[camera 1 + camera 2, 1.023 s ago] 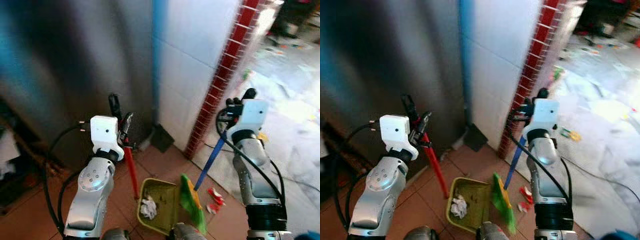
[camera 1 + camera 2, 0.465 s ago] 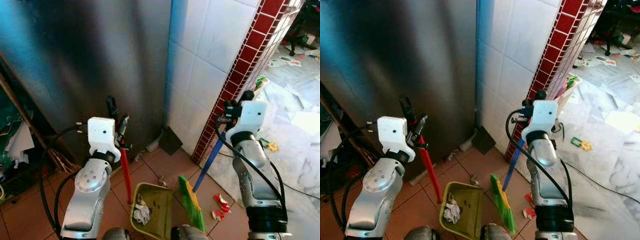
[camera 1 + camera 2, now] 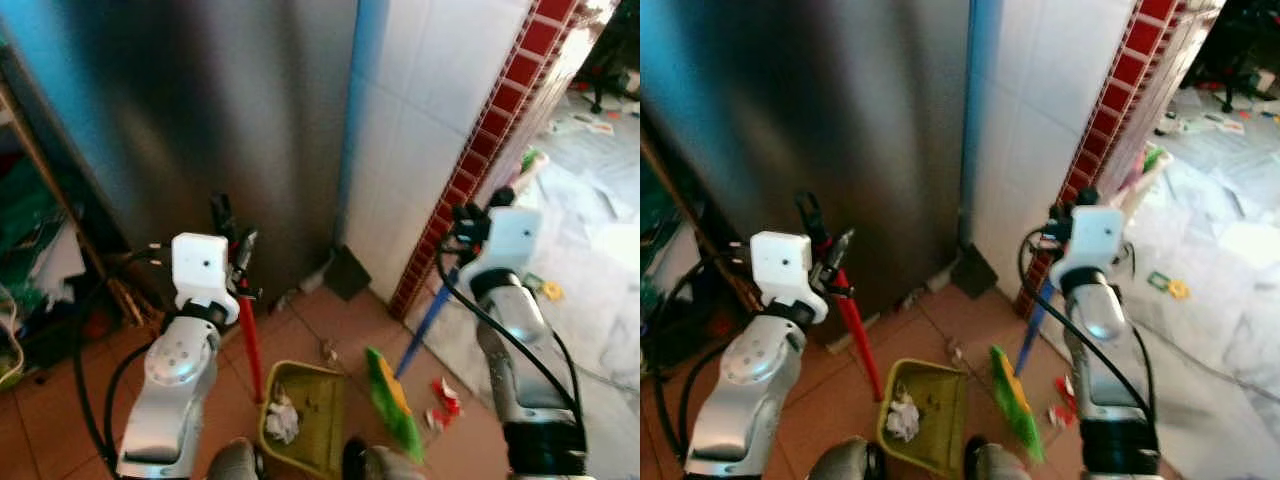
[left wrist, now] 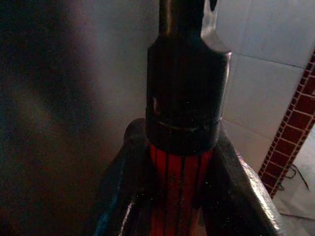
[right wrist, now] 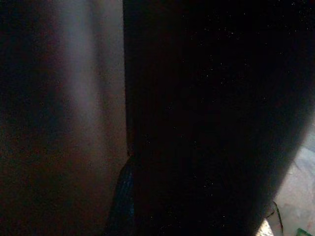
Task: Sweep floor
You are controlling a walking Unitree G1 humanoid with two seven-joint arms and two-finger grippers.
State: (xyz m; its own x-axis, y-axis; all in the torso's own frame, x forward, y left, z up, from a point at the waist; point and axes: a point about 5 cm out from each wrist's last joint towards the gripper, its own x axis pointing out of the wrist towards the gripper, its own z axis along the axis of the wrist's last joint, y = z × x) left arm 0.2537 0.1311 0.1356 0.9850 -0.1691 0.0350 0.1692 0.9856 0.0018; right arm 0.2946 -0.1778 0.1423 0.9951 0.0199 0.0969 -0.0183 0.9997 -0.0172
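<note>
Fingers [image 4: 129, 172] of the left gripper [image 3: 232, 262] pinch the ribbed red dustpan handle [image 3: 248, 345] (right gripper's [image 3: 478, 215] grip unclear).

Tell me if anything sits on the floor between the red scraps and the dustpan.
Only the green broom head lies between the red scraps and the yellow-green dustpan, resting on the tile. It is the sweeping implement itself, so nothing visible blocks the way.
</note>
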